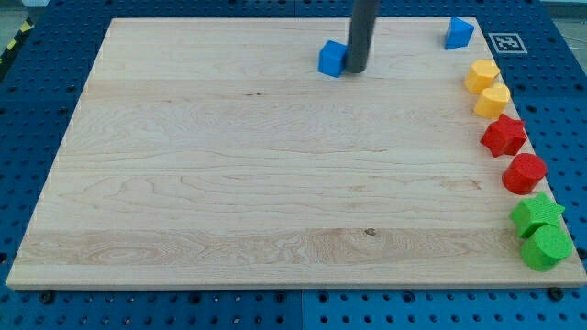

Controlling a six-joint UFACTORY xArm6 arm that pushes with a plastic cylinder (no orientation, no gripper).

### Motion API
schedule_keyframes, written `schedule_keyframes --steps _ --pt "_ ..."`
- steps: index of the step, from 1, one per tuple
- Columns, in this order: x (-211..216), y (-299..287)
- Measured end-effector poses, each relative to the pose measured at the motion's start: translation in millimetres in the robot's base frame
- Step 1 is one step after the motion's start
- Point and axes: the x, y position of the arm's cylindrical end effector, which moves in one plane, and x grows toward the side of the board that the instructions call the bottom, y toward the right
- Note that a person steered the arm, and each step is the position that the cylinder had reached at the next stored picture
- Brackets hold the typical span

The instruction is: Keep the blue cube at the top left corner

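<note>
The blue cube [331, 59] is seen near the table's top edge, a little toward the view's right of the middle, touching the left side of my tip [355, 70]. To the view's left of the tip, a long bare stretch of table [229, 174] is left open as far as the top left corner, and most of the board toward the view's bottom is open too. The cube is a small, solid blue block with a lighter upper face. The end effector is a plain dark rod; nothing is grasped by it, and it is only pressed against the cube's side.

Well to the right of the tip, a blue triangular block [459, 33] is set near the top right corner. Below it, along the right edge, two yellow blocks [487, 88], a red star [503, 136], a red cylinder [525, 173], a green star [537, 214] and a green cylinder [546, 247] are lined up. The table is pale wood on a blue perforated base [37, 92].
</note>
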Motion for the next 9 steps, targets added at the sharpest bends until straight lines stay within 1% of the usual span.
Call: schedule_keyframes --steps 2,4,5,6,8,9 --pt "-2.0 -73.2" --pt "-15.0 -40.6" --pt "-36.7 -66.0" --pt "-43.2 -92.8" --pt "-28.9 -112.5" --pt "-26.5 -135.1"
